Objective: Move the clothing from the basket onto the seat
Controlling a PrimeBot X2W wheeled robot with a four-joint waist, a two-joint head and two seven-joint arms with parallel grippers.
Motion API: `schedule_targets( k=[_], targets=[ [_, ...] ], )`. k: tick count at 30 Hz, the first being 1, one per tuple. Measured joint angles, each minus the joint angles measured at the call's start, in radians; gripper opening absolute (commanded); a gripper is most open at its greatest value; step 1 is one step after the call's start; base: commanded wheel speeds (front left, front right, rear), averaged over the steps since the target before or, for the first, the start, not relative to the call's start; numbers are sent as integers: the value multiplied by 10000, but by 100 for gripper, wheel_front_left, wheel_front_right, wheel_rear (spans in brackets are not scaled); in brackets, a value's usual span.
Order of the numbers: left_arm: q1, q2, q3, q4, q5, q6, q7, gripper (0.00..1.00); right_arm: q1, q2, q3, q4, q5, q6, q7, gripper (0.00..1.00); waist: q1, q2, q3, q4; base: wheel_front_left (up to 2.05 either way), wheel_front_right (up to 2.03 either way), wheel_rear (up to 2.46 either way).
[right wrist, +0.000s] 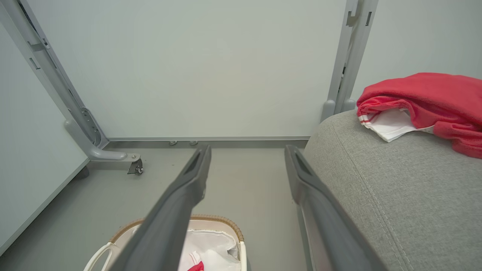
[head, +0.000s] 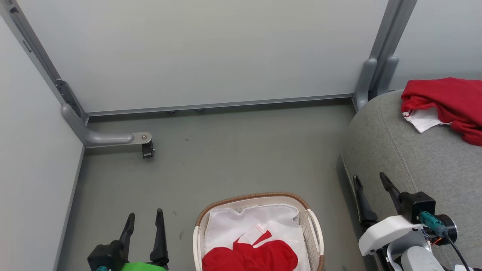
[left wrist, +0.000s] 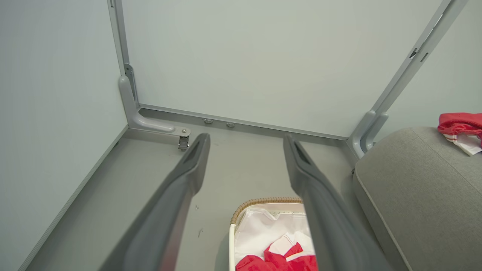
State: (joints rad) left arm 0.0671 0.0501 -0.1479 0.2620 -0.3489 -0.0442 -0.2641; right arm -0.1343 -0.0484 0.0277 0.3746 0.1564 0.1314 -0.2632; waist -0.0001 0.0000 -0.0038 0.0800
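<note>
In the head view, an oval white perforated plastic basket with a brown woven rim (head: 248, 196) stood on the grey floor (head: 226, 158). Its white lining (head: 233, 226) held a crumpled bright red garment with white trim (head: 250, 258). The left jaws were spread and empty, just left of the basket and clear of it. The right jaws, also spread and empty, stood to the basket's right, near the edge of the large grey woven-fabric seat cushion (head: 421, 158). A second red garment with a white panel (head: 448, 98) lay on the seat, well beyond the right jaws.

In the left wrist view, the basket's garment sat low between the parted jaws, partly hidden by one jaw.

In the right wrist view, the basket lay under the open jaws, and the seated garment lay well apart at the upper right.
</note>
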Motion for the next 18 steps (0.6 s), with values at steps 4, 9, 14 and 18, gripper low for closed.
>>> schedule_targets(
  k=[4, 9, 14, 18],
  targets=[
    [-190, -4, -299, 161, 474, -104, 2, 100, -30, 2, -159, -121, -104, 0, 0, 100, 0, 0, 152, -3, 0, 0, 0],
    [-1208, 2, -813, 529, 945, -385, 0, 100, -460, 0, -468, -410, -384, 0, 0, 100, 0, 0, 660, -3, 0, 0, 0],
    [-2825, 27, -1655, 1373, 1480, -631, 8, 100, -1154, 0, -721, -780, -738, 0, 0, 100, 0, 0, 1431, -31, 0, 0, 0],
    [-4400, 88, -2638, 2491, 2128, -771, 393, 100, -1855, 0, -715, -1143, -932, 0, -2, 100, 1, 0, 2260, -97, 0, 0, 0]
  ],
)
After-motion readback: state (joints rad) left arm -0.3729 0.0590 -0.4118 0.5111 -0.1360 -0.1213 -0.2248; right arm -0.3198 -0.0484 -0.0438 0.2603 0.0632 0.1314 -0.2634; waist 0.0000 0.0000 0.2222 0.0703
